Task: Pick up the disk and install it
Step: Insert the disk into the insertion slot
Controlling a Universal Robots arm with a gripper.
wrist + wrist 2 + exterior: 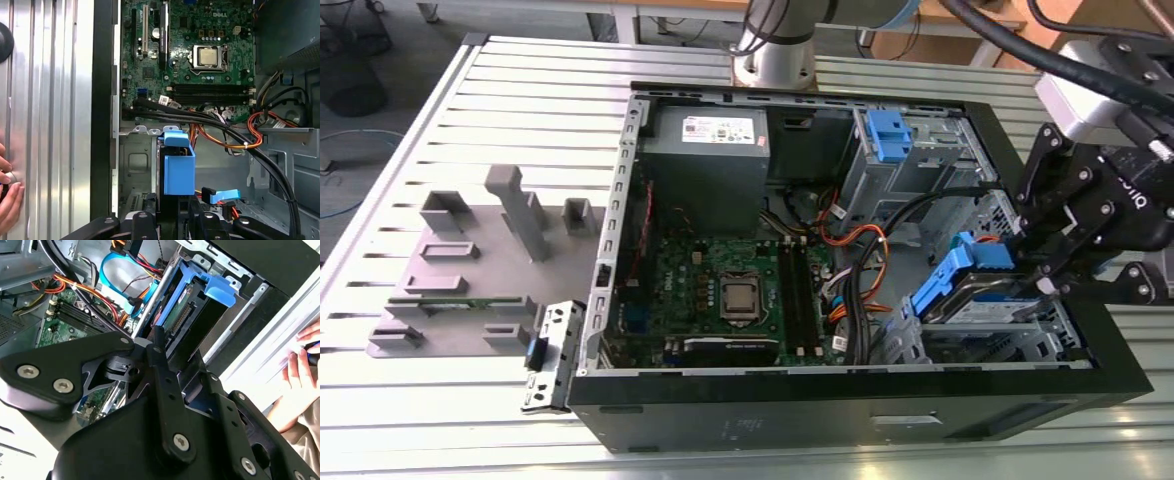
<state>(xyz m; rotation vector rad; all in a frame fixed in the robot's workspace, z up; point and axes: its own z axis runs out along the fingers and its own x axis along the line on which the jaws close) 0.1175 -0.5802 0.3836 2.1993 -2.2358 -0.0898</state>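
Observation:
The disk (pixel 977 298), silver with blue plastic rails, sits tilted in the drive cage at the front corner of the open computer case (pixel 827 400), on the exterior view's right. Its blue rail and tab stand out in both wrist views (pixel 207 287) (pixel 178 167). My black gripper (pixel 1034 280) reaches in from the exterior view's right and is shut on the disk's end. In the first wrist view the blue rail runs out from between the fingers (pixel 150 220). The disk's label shows in the exterior view.
Inside the case are a green motherboard (pixel 734 290), a grey power-supply box (pixel 707 150), a second blue carrier (pixel 887 135) and orange, black and blue cables (pixel 854 290) beside the disk. Grey fixtures (pixel 467 260) stand on the slatted table. A person's hand (pixel 300 370) rests beside the case.

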